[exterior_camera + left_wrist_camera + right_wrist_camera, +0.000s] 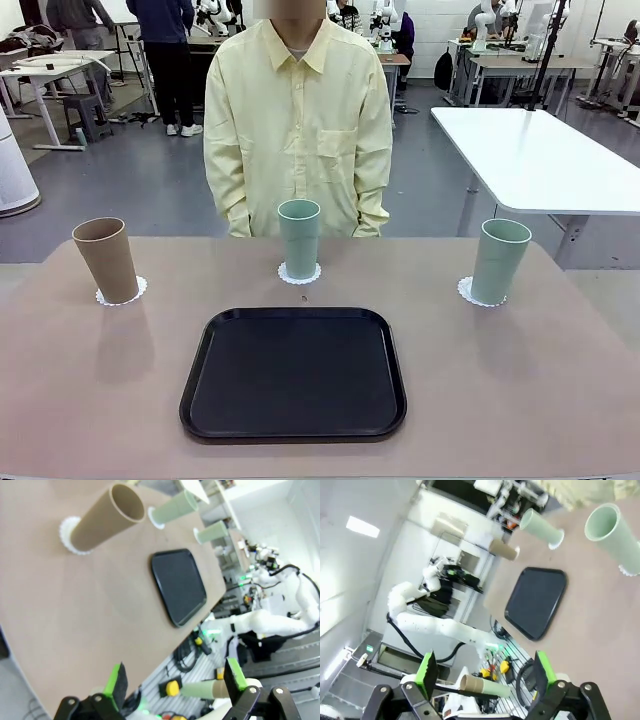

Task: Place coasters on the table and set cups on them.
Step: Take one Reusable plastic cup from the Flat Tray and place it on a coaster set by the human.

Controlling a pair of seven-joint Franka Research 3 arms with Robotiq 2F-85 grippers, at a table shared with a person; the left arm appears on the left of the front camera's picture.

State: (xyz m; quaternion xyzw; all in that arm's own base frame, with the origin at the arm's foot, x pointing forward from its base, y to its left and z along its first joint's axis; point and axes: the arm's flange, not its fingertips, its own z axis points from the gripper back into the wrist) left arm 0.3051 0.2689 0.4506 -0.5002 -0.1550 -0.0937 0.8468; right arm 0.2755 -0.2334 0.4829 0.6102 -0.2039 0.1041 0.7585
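Three cups stand upright on the beige table (100, 390), each on a white lacy coaster. The tan cup (106, 260) sits on its coaster (121, 293) at the left. One mint cup (299, 238) stands at the middle on a coaster (300, 273) in front of the person. The other mint cup (499, 261) is at the right on a coaster (470, 291). My left gripper (175, 682) hangs open off the table's near edge, the tan cup (105, 517) far beyond it. My right gripper (482, 672) is open too, with nothing between its fingers, and a mint cup (615, 535) lies far ahead.
An empty black tray (294, 372) lies at the table's near middle. A person in a pale yellow shirt (297, 120) stands at the far edge, hands down. A white-topped table (535, 155) stands behind at the right.
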